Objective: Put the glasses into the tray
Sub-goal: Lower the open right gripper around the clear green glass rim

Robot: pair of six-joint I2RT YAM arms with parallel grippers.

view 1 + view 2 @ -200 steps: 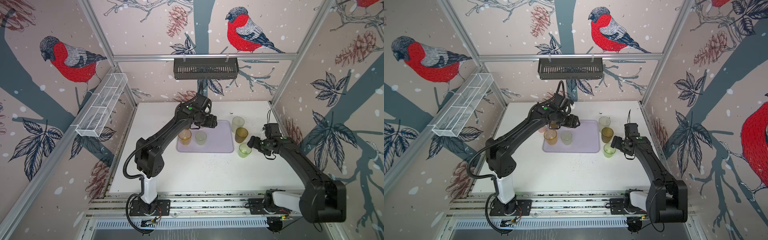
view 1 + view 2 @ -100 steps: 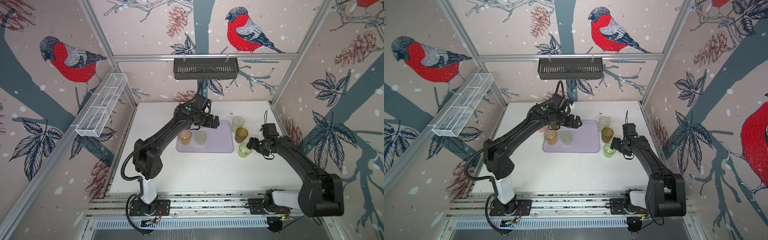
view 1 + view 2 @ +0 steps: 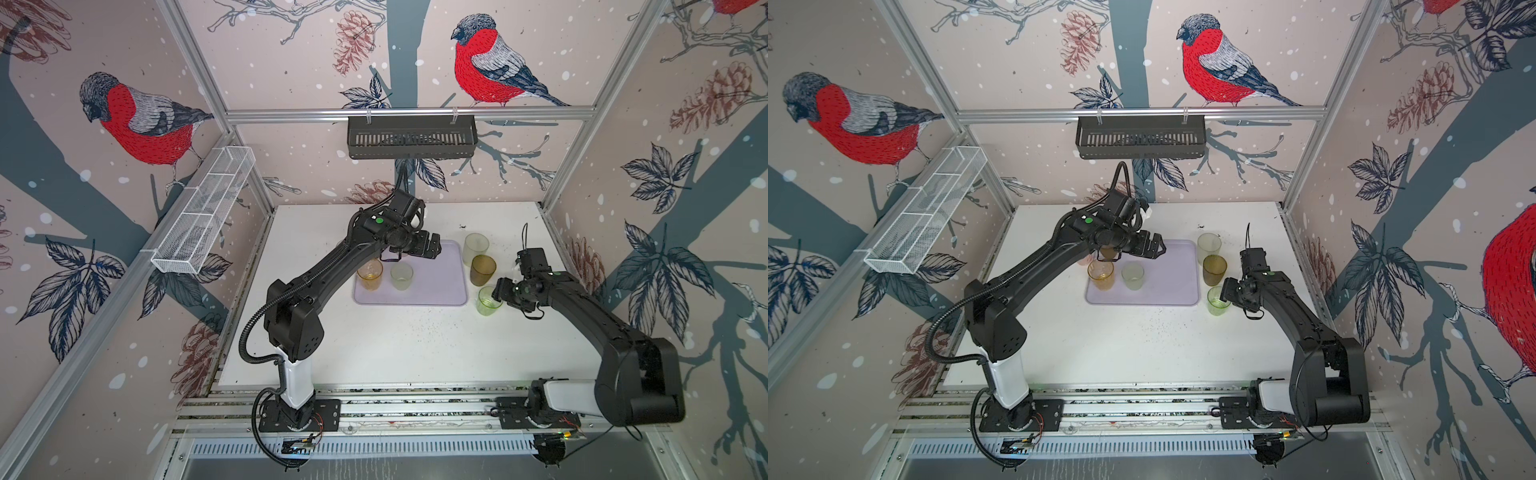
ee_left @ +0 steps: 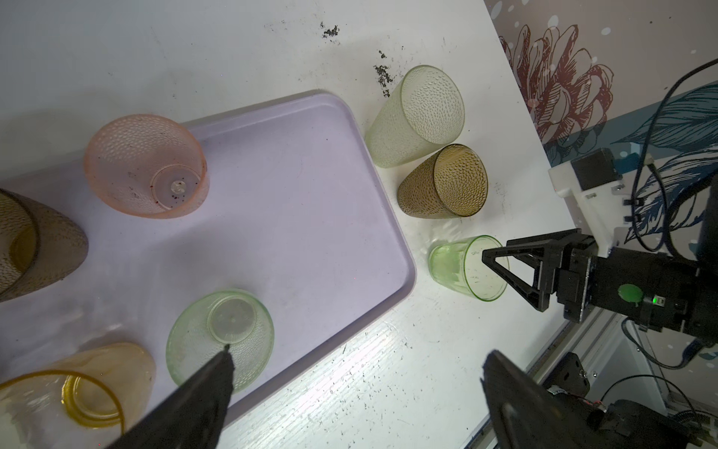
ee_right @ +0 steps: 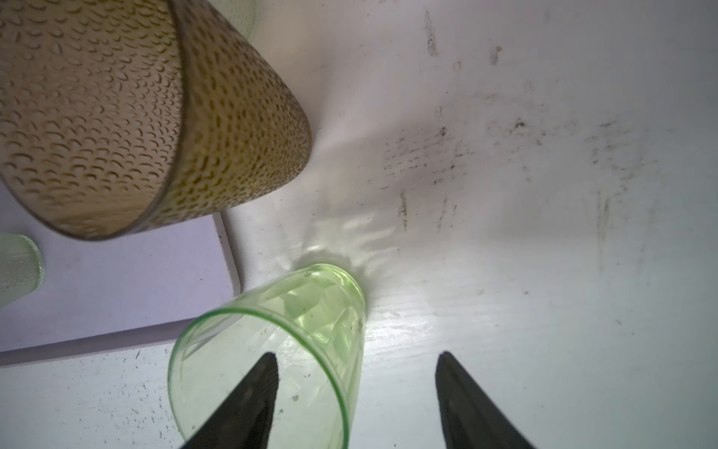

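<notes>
The lilac tray (image 3: 436, 286) holds an amber glass (image 3: 370, 274) and a pale green glass (image 3: 401, 275). The left wrist view also shows a pink glass (image 4: 147, 167) and a brown glass (image 4: 35, 248) on it. My left gripper (image 3: 432, 249) hangs open and empty above the tray. Right of the tray on the table stand a tall pale green glass (image 3: 476, 248), a tall brown glass (image 3: 483, 270) and a bright green glass (image 3: 487, 301). My right gripper (image 5: 356, 354) is open astride the bright green glass's rim (image 5: 342, 388), one finger inside and one outside.
A black slotted basket (image 3: 411, 137) hangs on the back wall and a white wire basket (image 3: 203, 216) on the left wall. The table's right edge and wall lie close behind the right arm (image 3: 582, 307). Dark specks dot the tabletop (image 3: 415, 340).
The left gripper opened wide and drifted slightly right over the tray. The right gripper sank onto the bright green glass while its jaws narrowed.
</notes>
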